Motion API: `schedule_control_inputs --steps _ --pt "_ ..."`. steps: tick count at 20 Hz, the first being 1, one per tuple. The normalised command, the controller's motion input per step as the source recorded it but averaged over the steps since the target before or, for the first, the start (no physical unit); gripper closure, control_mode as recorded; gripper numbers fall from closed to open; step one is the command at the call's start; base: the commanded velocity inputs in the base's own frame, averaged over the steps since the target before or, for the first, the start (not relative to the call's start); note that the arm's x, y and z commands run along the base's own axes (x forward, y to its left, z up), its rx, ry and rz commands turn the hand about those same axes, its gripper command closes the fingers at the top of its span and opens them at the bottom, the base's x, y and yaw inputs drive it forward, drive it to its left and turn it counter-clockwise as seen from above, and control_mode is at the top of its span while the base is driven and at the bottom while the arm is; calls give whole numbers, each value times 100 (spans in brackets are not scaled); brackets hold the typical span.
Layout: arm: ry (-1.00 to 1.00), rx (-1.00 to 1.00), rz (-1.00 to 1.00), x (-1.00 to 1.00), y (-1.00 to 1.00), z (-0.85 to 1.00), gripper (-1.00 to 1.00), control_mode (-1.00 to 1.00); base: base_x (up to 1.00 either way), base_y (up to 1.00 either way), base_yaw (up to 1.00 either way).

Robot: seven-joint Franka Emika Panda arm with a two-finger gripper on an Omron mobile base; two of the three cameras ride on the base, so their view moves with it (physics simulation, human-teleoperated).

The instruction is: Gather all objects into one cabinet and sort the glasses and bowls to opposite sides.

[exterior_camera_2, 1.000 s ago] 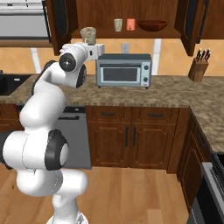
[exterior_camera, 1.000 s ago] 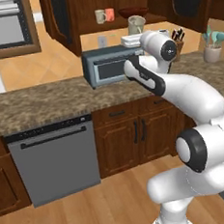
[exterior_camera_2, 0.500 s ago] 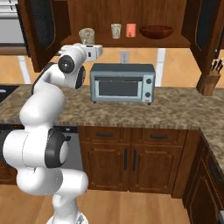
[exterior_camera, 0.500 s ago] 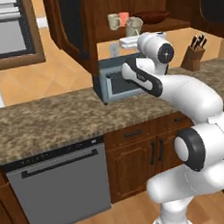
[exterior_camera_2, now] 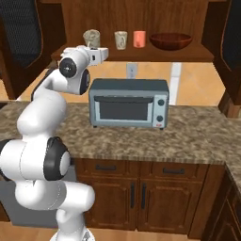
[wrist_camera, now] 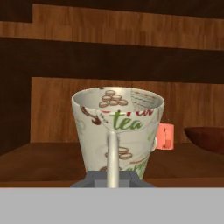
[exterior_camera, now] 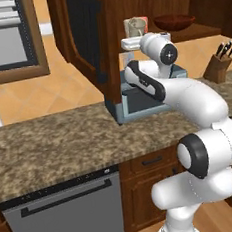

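Note:
My gripper (exterior_camera_2: 92, 47) is shut on the handle of a cream mug (exterior_camera_2: 92, 37) printed with "tea", and holds it upright at shelf height by the left end of the open cabinet (exterior_camera_2: 141, 52). In the hand view this mug (wrist_camera: 117, 127) is close up, its handle toward me between the fingertips of the gripper (wrist_camera: 112, 180). On the shelf stand a second cream mug (exterior_camera_2: 121, 40), a salmon-pink tumbler (exterior_camera_2: 139, 38) and, to the right, a dark red-brown bowl (exterior_camera_2: 170, 40). The left base view shows the held mug (exterior_camera: 136, 26), the gripper (exterior_camera: 132, 37) and the bowl (exterior_camera: 174, 21).
A grey toaster oven (exterior_camera_2: 129, 102) sits on the granite counter (exterior_camera_2: 188, 136) under the cabinet. The cabinet's dark doors (exterior_camera: 85, 35) hang open on both sides. A knife block (exterior_camera: 218, 63) stands at the right. A dishwasher (exterior_camera: 67, 218) is below the counter.
The whole picture has shifted: the base has driven closer to the cabinet and the toaster oven. The mug stays in my gripper, at the same place relative to the arm.

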Motion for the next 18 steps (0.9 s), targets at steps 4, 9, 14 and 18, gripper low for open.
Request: schedule_control_inputs --steps 4,9,14,18 --pt "0 0 0 0 0 0 100 100 66 -21 2" --pt "0 0 0 0 0 0 100 100 53 -8 2" --pt "0 0 0 0 0 0 100 100 9 -1 0" --pt "0 0 0 0 0 0 100 100 7 0 0"
